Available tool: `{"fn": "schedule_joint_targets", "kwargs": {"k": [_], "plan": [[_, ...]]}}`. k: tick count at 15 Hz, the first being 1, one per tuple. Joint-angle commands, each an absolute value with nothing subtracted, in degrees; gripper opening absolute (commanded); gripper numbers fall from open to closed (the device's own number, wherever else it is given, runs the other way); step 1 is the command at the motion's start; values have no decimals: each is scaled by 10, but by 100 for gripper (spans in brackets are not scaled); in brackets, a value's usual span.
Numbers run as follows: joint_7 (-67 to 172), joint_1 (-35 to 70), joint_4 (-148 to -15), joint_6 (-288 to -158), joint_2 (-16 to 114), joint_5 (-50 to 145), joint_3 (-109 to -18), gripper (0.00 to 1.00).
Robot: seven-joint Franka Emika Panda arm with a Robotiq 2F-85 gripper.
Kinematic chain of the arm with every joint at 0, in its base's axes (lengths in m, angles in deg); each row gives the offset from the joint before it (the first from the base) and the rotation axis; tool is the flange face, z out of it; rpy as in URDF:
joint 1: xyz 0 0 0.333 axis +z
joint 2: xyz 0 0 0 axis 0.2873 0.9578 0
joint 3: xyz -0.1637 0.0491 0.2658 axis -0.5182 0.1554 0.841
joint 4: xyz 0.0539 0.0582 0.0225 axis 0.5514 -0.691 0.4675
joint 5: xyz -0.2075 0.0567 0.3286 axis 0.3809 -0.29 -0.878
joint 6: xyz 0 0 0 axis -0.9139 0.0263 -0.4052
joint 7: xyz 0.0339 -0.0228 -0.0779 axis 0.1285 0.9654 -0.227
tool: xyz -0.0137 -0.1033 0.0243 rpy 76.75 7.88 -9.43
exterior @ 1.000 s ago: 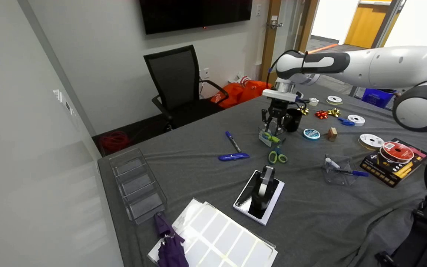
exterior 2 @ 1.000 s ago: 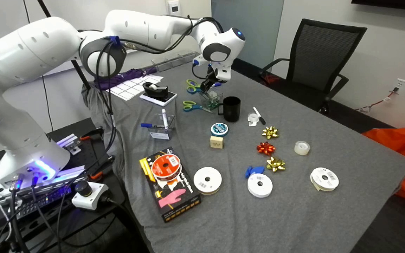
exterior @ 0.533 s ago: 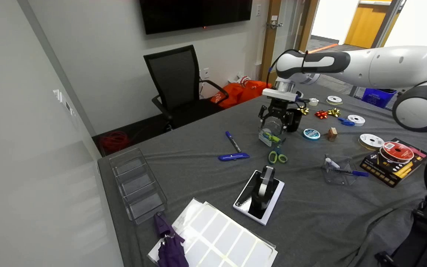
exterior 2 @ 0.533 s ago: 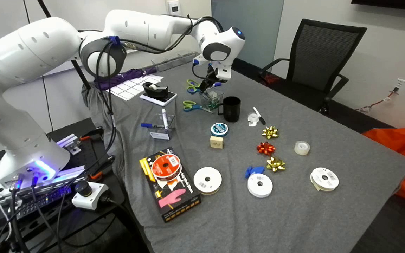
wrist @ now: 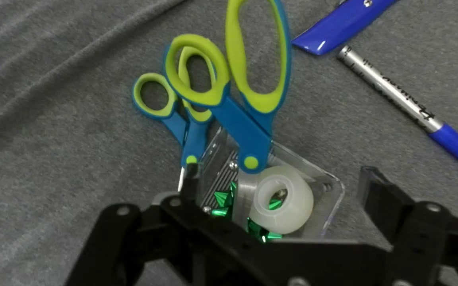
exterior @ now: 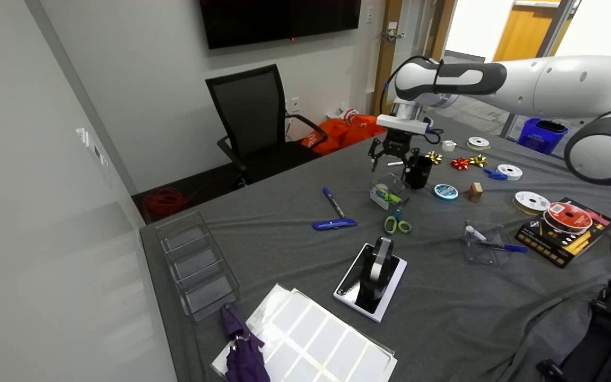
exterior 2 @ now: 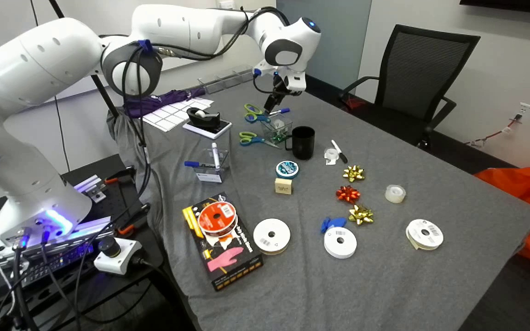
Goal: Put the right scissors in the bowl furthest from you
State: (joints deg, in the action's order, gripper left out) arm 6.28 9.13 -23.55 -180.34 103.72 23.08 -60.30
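The scissors, bright green loops on blue shanks, sit in the farther clear bowl, with their handles jutting out over its far rim. The long axis runs from the handles, at the far left, to the pivot over the bowl, so the blade end points near and to the right. The fingers stand wide apart above, one over the bowl's left side, one beyond its right corner. A second pair, coloured alike, lies on the grey-covered bench just left of the bowl; in an exterior view its blades point right, toward the black mug.

Past the pivot a pale strip runs beside the tape roll; I cannot tell whether it is blade, nor where the tips end. The right-hand loop is cut off by the far edge of the wrist view. The second pair's right loop is partly covered by the first pair's, and the left finger hides most of its blades. The black mount of the fingers blocks the bowl's near wall and part of the green foil inside.
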Motion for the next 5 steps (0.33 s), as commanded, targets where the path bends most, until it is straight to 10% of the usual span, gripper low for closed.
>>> {"fn": "schedule_joint_targets", "kwargs": {"k": [1,5], "plan": [[116,104,-247,-1790,1002,268,-618,100],[179,119,-266,-1777,967,333,-632,100]]}}
